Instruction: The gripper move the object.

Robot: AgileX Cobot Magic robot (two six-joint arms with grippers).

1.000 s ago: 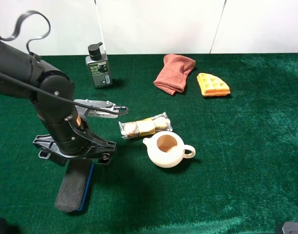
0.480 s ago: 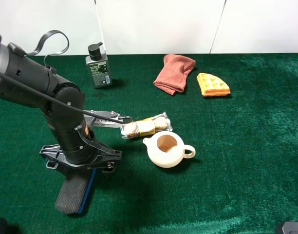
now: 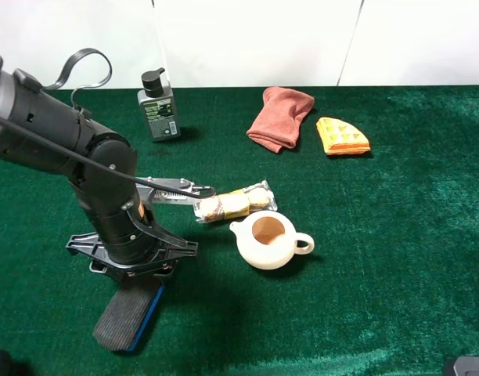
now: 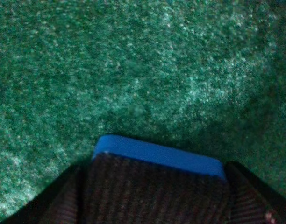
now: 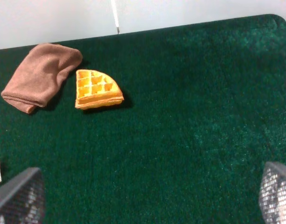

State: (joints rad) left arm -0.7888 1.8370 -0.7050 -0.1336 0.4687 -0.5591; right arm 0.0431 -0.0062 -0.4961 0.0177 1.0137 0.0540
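1. Two grippers are on record. The black left gripper [image 3: 138,274] [image 4: 154,196], on its dark arm, stands over the near left part of the green velvet-covered table [image 3: 396,258].
2. Its fingers [image 4: 63,198] are drawn in narrow against the two long sides of the oblong dark grey felt-topped block with a blue base [image 3: 130,315] [image 4: 157,157]. In the left wrist view the felt-topped block fills the gap between them.
3. The felt-topped block sits felt side up near the table's front edge, left of the cream lidless teapot [image 3: 264,239] and apart from it. Its far end is under the left gripper and its near end sticks out toward the front. It rests on the cloth.
4. The right gripper [image 5: 145,196] has its fingers [image 5: 17,198] spread wide, with only green cloth between them.
5. Also on the table:
   - A clear-wrapped pack of biscuits [image 3: 233,204] lies just behind the teapot.
   - A grey pump bottle [image 3: 158,106] stands upright at the back left.
   - A folded pink-brown cloth [image 3: 280,117] [image 5: 40,77] lies at the back.
   - An orange waffle wedge [image 3: 343,136] [image 5: 97,88] lies just beside it.
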